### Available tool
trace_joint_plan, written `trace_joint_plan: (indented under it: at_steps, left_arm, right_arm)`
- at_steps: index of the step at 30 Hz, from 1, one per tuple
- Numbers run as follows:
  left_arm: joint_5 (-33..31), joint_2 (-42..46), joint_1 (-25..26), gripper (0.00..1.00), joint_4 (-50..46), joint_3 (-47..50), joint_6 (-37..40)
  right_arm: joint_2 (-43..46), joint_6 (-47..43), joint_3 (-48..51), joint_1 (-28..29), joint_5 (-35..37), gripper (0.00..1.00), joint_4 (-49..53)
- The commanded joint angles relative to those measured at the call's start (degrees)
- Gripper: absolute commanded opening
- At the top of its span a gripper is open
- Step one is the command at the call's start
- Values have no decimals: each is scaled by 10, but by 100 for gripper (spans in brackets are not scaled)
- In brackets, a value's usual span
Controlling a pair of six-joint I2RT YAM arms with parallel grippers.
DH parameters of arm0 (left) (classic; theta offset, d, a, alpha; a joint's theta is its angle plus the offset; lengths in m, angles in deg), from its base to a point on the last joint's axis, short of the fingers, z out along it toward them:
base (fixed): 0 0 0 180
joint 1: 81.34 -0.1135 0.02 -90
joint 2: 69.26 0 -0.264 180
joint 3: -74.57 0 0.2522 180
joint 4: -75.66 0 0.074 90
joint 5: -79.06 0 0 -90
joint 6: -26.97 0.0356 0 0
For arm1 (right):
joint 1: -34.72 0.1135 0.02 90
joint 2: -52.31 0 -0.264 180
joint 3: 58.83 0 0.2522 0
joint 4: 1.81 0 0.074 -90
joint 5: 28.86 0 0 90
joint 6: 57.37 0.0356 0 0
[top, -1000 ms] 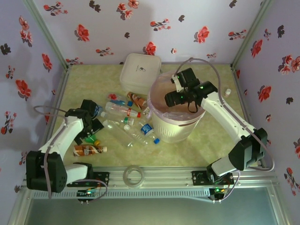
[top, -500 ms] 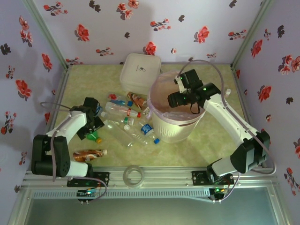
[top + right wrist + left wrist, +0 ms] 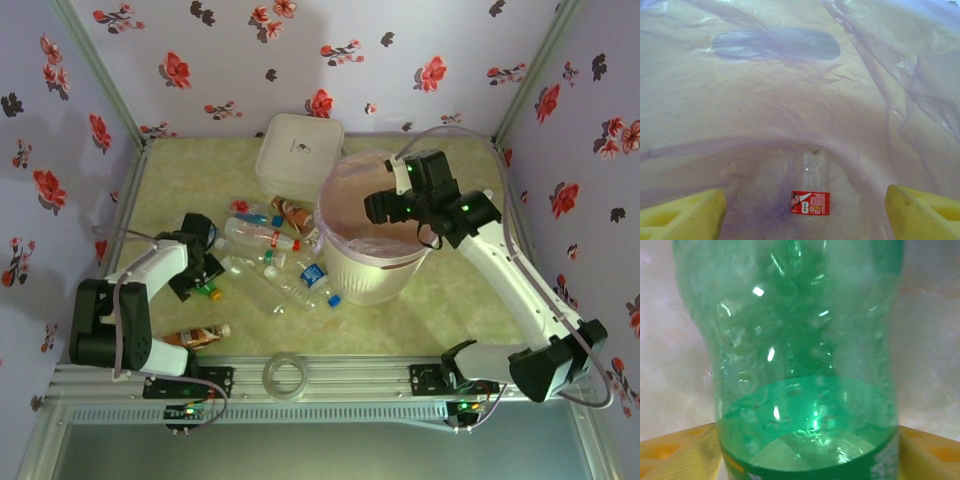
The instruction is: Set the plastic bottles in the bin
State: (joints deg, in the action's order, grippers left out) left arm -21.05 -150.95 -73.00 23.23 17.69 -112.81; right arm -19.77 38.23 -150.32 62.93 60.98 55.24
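Tape ring (image 3: 287, 377) lies nearest, at the table's (image 3: 450, 290) front edge btwn the arm bases. Just beyond, on the L, a brown bottle (image 3: 197, 337) lies on its side beside the L arm's base. Further in, the L claw (image 3: 807, 432) is down at the table on the green bottle (image 3: 205, 291). In wrist view its yellow fingers (image 3: 675, 450) are spread wide w/ the bottle btwn them, one at each side of its lower body. Can't tell if the pads touch it, so open, not clamped. R of that, more bottles lie loose in a cluster: clear ones (image 3: 285, 290), a blue-label one (image 3: 316, 277) just beside the bin's foot, a long red-label one (image 3: 255, 238), and behind those a second brown one (image 3: 291, 213) and a blue-capped one (image 3: 243, 208). Bin (image 3: 372, 278) stands mid-table, R of the cluster, w/ a pink liner (image 3: 345, 190) round its rim. R claw (image 3: 805, 192) hangs over the bin's mouth, pointing down into it, prongs (image 3: 680, 215) wide apart w/ nothing btwn them. Below it, at the bin's bottom on the liner, lies one clear bottle w/ red label (image 3: 810, 202). Box (image 3: 298, 150) w/ lid sits furthest back, close by the bin's far-L rim.
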Motion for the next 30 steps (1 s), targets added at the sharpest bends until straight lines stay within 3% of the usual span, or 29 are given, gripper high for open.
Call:
trace_joint_plan:
  at_steps: [1,7,15,17,20,21,26,30]
  left_arm:
    - [5,14,-3,73,0,3,-11]
    - [-20,79,-3,69,-39,-26,12]
    - [-23,173,-4,51,-42,-77,58]
    - [-12,188,-4,40,-27,-89,70]
    - [23,206,-4,5,8,-101,82]
    - [40,206,-4,0,21,-106,84]
    - [180,199,14,0,120,-130,94]
    - [211,209,57,0,215,-127,116]
  right_arm:
    - [8,15,-6,-3,-2,84,-4]
    - [36,40,-16,-3,-24,84,-8]
    - [49,82,-52,-3,-47,84,-18]
    - [45,96,-67,-3,-64,84,-24]
    - [31,116,-91,5,-88,83,-33]
    - [25,119,-104,13,-91,83,-35]
    - [-28,115,-184,67,-74,84,-39]
    - [-91,85,-273,136,-16,84,-19]
